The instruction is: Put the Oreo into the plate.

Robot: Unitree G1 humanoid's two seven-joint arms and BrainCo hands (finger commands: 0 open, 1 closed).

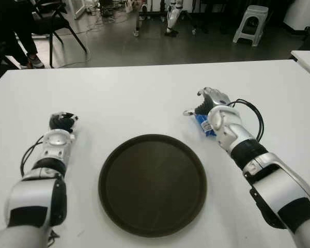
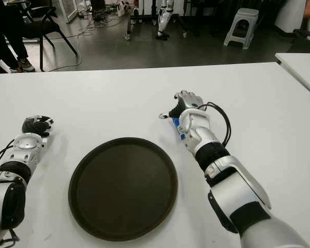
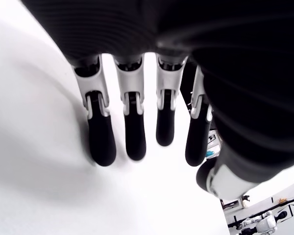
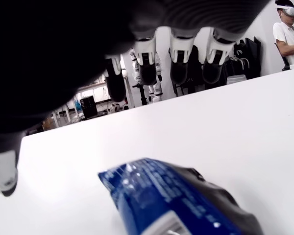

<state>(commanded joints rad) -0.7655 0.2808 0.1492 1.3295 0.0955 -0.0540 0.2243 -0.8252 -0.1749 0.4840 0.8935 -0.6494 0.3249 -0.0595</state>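
The Oreo is a blue packet (image 1: 204,126) lying on the white table (image 1: 144,98), just right of the plate's far edge. My right hand (image 1: 207,102) is over it, fingers spread and thumb out to the left, with nothing gripped. The right wrist view shows the packet (image 4: 171,200) flat on the table under the open fingers (image 4: 147,63). The round dark brown plate (image 1: 152,183) sits in the near middle with nothing in it. To the left of the plate my left hand (image 1: 62,122) stays idle, its fingers (image 3: 132,132) relaxed against the tabletop.
Beyond the table's far edge are a grey stool (image 1: 250,23), a black chair (image 1: 51,18) and robot legs (image 1: 171,18). A second white table (image 1: 307,58) stands at the right. A seated person (image 4: 289,29) appears in the right wrist view.
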